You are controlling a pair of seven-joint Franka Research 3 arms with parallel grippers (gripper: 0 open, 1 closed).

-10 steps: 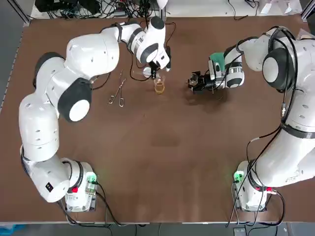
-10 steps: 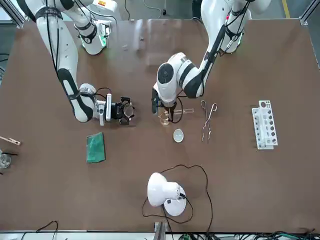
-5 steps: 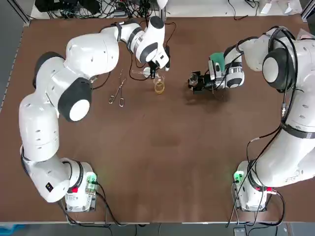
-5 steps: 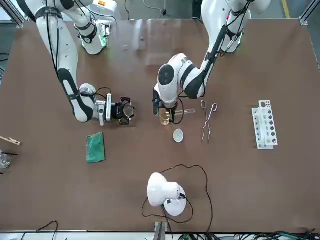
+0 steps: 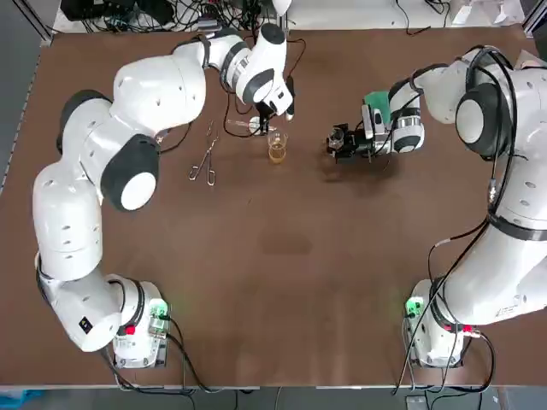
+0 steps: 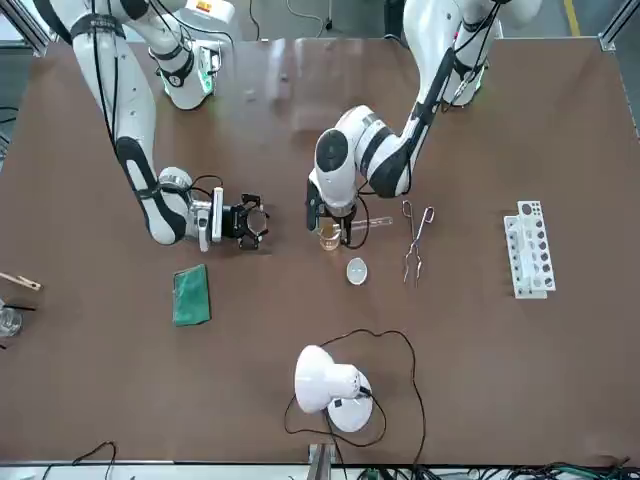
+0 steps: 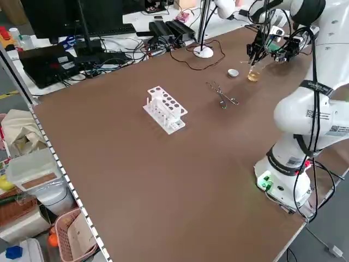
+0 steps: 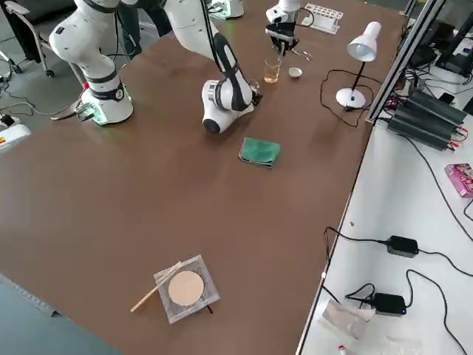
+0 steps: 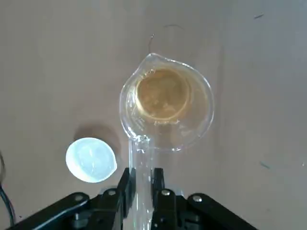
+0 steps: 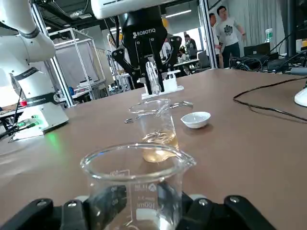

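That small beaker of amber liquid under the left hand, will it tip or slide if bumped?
A light push would probably slide the small beaker: liquid fills only its lower part. It looks like thin glass, so probably fragile. The test tube in the left hand hangs near its rim; a knock might chip it. The right hand grips a second beaker.

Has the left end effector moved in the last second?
Yes, slightly: in the top view the left end effector has drawn back from the amber beaker toward the table's far edge.
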